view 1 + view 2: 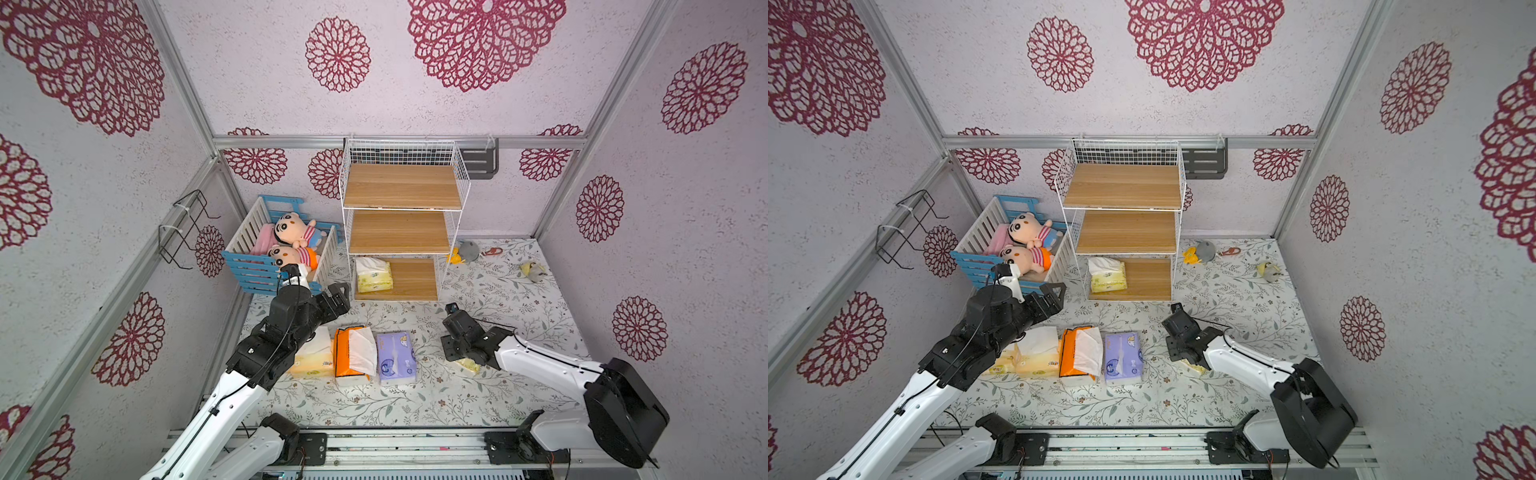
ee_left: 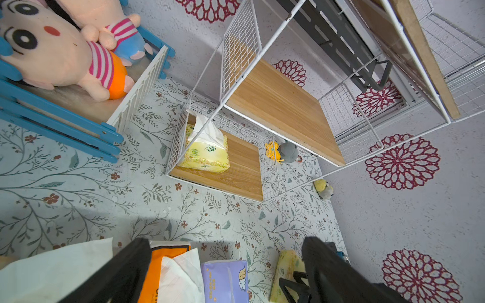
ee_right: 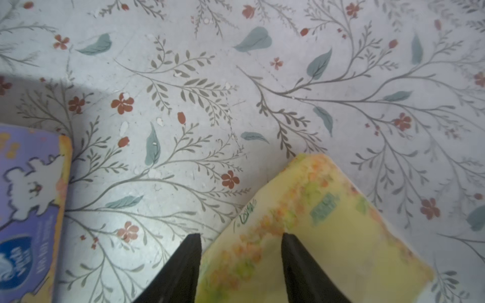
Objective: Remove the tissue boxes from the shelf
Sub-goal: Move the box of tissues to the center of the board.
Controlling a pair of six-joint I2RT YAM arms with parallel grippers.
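Surface: table under a pale cloth printed with grey-green sprigs and small rust flowers. Room: pale textured walls with large crimson rosettes, held in aluminium framing.

Left gripper hangs over the table with its fingers spread wide and nothing between them. Just ahead of it stands the shelf, with its top and middle boards bare. On the bottom board, at the end nearer this gripper, lies one pale yellow tissue pack with white tissue poking up. The blue-and-white crib with two plush dolls sits beside this gripper, away from the right arm.

Beneath and behind the left gripper three packs lie in a row on the cloth: peach-orange pack, bright orange pack, lavender pack.

Right gripper points down at the cloth, just past the lavender pack. A second pale yellow pack lies flat under it. One finger is beside the pack's edge and the other over its top; whether they pinch it cannot be told.
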